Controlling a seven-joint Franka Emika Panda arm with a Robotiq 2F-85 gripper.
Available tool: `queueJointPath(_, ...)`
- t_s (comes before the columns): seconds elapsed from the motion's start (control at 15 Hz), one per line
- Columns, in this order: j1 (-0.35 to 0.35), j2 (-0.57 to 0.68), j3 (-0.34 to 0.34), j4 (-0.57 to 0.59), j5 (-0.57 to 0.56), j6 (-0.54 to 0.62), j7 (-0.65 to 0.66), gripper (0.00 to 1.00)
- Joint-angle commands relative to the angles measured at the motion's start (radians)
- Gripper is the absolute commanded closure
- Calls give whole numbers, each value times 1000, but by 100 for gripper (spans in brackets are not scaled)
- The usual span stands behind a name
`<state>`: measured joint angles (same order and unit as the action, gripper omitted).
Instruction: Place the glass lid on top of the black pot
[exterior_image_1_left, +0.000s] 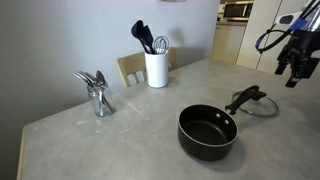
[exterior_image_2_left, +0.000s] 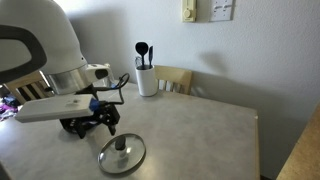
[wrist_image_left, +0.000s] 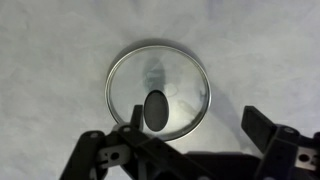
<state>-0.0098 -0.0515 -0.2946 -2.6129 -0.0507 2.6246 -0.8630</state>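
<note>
**Lid flat on the desk, fingers spread above it**

In an exterior view, a jar of metal cutlery (exterior_image_1_left: 97, 95) stands at the left of the desk (exterior_image_1_left: 100, 145). A white utensil holder (exterior_image_1_left: 156, 68) stands farther back. Right of centre sits the black pot (exterior_image_1_left: 207, 132), uncovered. The glass lid (exterior_image_1_left: 258, 106) lies flat on the desk just beside it, to the right. In the wrist view the fingers (wrist_image_left: 262, 128) hang over the lid, apart and holding nothing.
</note>
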Motion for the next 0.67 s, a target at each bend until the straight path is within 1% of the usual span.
queueJointPath(0.0, -48, 18, 59, 16, 1, -3, -10, 0)
queueJointPath(0.27, -56, 43, 74, 44, -2, -4, -21, 0)
queueJointPath(0.4, -55, 86, 89, 53, -13, 43, 9, 0)
queueJointPath(0.6, -59, 136, 115, 78, 54, 48, 0, 0)
